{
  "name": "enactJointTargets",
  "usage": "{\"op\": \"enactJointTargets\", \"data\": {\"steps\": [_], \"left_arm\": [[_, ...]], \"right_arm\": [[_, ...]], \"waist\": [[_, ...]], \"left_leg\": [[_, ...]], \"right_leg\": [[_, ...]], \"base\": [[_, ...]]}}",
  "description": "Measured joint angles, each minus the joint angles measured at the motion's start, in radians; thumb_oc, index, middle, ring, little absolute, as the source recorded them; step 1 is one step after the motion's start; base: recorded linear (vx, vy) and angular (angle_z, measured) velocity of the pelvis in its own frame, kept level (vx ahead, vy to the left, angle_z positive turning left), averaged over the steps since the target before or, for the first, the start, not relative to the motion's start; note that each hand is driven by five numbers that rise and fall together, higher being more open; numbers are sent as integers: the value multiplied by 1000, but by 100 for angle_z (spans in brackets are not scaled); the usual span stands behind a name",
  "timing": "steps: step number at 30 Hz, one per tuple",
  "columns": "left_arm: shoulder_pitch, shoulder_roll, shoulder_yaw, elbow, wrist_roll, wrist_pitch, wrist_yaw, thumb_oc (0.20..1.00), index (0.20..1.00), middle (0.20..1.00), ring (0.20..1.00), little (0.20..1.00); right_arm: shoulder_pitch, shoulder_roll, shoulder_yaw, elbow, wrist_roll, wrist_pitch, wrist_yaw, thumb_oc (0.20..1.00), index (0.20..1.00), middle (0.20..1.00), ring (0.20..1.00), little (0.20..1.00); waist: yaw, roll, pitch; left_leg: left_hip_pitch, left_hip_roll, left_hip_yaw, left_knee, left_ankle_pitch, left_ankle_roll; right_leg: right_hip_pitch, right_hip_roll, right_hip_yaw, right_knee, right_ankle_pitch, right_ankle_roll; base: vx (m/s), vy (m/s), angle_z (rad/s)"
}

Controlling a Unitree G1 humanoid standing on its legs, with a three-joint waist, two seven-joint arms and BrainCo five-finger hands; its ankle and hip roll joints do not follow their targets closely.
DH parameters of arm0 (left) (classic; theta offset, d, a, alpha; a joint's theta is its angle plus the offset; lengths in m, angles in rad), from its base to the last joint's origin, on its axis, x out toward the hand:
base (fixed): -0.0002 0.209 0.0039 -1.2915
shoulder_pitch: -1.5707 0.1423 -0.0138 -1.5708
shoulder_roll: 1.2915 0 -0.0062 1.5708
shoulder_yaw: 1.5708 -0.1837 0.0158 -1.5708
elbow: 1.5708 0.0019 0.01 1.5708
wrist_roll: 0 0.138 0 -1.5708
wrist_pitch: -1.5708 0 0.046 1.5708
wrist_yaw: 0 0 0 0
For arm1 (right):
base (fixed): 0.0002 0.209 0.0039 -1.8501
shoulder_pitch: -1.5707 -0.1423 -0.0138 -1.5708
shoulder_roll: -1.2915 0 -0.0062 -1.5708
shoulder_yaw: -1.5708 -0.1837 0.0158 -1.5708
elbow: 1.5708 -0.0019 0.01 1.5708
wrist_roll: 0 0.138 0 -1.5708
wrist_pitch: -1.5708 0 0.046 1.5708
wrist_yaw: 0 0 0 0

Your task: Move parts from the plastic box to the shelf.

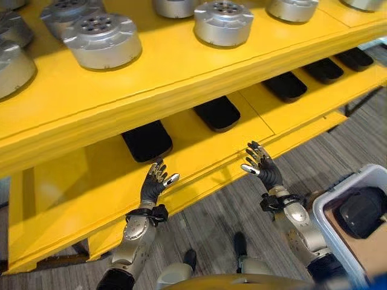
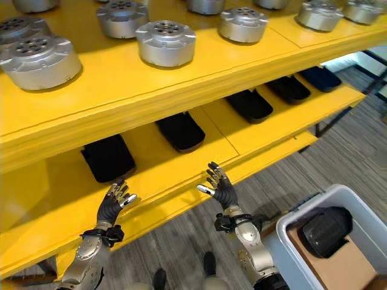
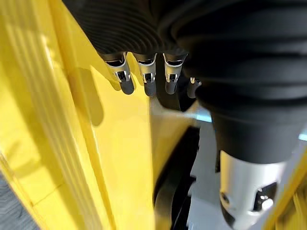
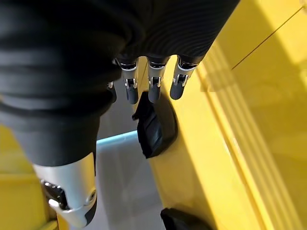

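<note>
Both hands are empty with fingers loosely spread — left hand (image 1: pixel 154 183) and right hand (image 1: pixel 263 166) — before the yellow metal shelf (image 1: pixel 199 154). The dark bulky part (image 2: pixel 326 231) lies in the white plastic box (image 2: pixel 289 225), right of the shelf — nearest the right hand.

Up close here it's mostly the left hand (image 3: pixel 158 57), with its dark ribbed cover bulging across the upper part and the silver thumb sticking out on its own below that. The silver, dark-tipped fingers (image 3: pixel 125 76) sit in a row, straight and relaxed, holding nothing. Past them is the glossy yellow painted metal shelf (image 3: pixel 72 143), its long edge running alongside the fingers. Between fingers and thumb you can make out a black rounded part (image 3: pixel 168 201) lying on the shelf, partly hidden.
</note>
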State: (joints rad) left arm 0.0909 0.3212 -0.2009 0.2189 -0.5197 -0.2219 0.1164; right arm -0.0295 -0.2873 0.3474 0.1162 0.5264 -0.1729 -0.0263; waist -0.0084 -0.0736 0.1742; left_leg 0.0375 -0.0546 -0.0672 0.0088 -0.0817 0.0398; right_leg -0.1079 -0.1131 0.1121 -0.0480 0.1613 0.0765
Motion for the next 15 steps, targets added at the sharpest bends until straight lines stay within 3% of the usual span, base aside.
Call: {"op": "enactJointTargets", "data": {"steps": [4, 5, 6, 7, 8, 9, 10, 12, 13, 15], "left_arm": [[-16, 18, -1, 6, 4, 1, 4, 1000, 1000, 1000, 1000, 1000], [-25, 18, -5, 10, 12, 1, 6, 1000, 1000, 1000, 1000, 1000], [-26, 18, -3, 11, 23, 1, 16, 1000, 1000, 1000, 1000, 1000], [-30, 16, -4, 18, 27, 7, 16, 1000, 1000, 1000, 1000, 1000], [-27, -4, -4, 15, 31, 12, 16, 1000, 1000, 1000, 1000, 1000], [-20, -19, -5, 12, 31, 12, 16, 1000, 1000, 1000, 1000, 1000], [-6, -14, 0, 11, 31, 14, 16, 1000, 1000, 1000, 1000, 1000], [23, -12, 18, 10, 31, 16, 16, 1000, 1000, 1000, 1000, 1000], [34, -8, 25, 11, 31, 18, 15, 1000, 1000, 1000, 1000, 1000], [29, 8, 27, 10, 31, 18, 13, 1000, 1000, 1000, 1000, 1000]], "right_arm": [[-6, 18, 17, 2, 0, 6, -9, 1000, 1000, 1000, 1000, 1000], [-6, 33, 24, 3, 0, 7, -10, 1000, 1000, 1000, 1000, 1000], [-28, 43, 41, 10, 0, 7, -17, 1000, 1000, 1000, 1000, 1000], [-33, 47, 51, 18, 0, 6, -18, 1000, 1000, 1000, 1000, 1000], [-42, 46, 66, 37, -1, 14, -19, 1000, 1000, 1000, 1000, 1000], [-40, 38, 76, 35, -1, 18, -17, 1000, 1000, 1000, 1000, 1000], [-36, 39, 80, 33, -1, 18, -17, 1000, 1000, 1000, 1000, 1000], [-47, 36, 89, 33, -1, 28, -16, 1000, 1000, 1000, 1000, 1000], [-45, 36, 87, 34, -1, 28, -18, 1000, 1000, 1000, 1000, 1000], [-34, 34, 87, 33, -2, 29, -18, 1000, 1000, 1000, 1000, 1000]], "waist": [[-9, -6, 4], [-20, -7, 4], [-6, 10, 15], [-16, 32, 25], [-12, 60, 26], [20, 95, 36], [20, 97, 37], [36, 83, 35], [21, 75, 35], [14, 44, 34]], "left_leg": [[2, 11, 77, -6, 0, 20], [-2, 0, 116, -2, 0, 28], [-24, 35, 179, 8, -1, 38], [-20, 47, 201, 10, 12, 40], [-14, 82, 255, -9, 26, 40], [-5, 116, 313, -8, 27, 40], [-2, 119, 339, -8, 27, 39], [5, 113, 392, -8, 26, 34], [7, 109, 388, -10, 27, 23], [21, 97, 394, -26, 41, 1]], "right_leg": [[-43, 19, 9, 11, 70, 13], [-68, 30, 8, 8, 121, 27], [-102, 44, -11, -17, 200, 74], [-112, 40, -78, 15, 160, 57], [-121, 0, -299, 101, 61, -23], [-98, -91, -436, 186, 0, 5], [-68, -163, -461, 197, -14, 26], [-52, -251, -484, 164, 10, 67], [-4, -281, -460, 95, 31, 99], [40, -289, -456, 53, 36, 107]], "base": [[-50, 114, -70], [-51, 80, -124], [-36, 46, -122], [-45, 37, -132], [-7, -26, -136], [15, -111, -148], [57, -161, -137], [62, -119, -88], [112, -112, -49], [108, -121, -7]]}}
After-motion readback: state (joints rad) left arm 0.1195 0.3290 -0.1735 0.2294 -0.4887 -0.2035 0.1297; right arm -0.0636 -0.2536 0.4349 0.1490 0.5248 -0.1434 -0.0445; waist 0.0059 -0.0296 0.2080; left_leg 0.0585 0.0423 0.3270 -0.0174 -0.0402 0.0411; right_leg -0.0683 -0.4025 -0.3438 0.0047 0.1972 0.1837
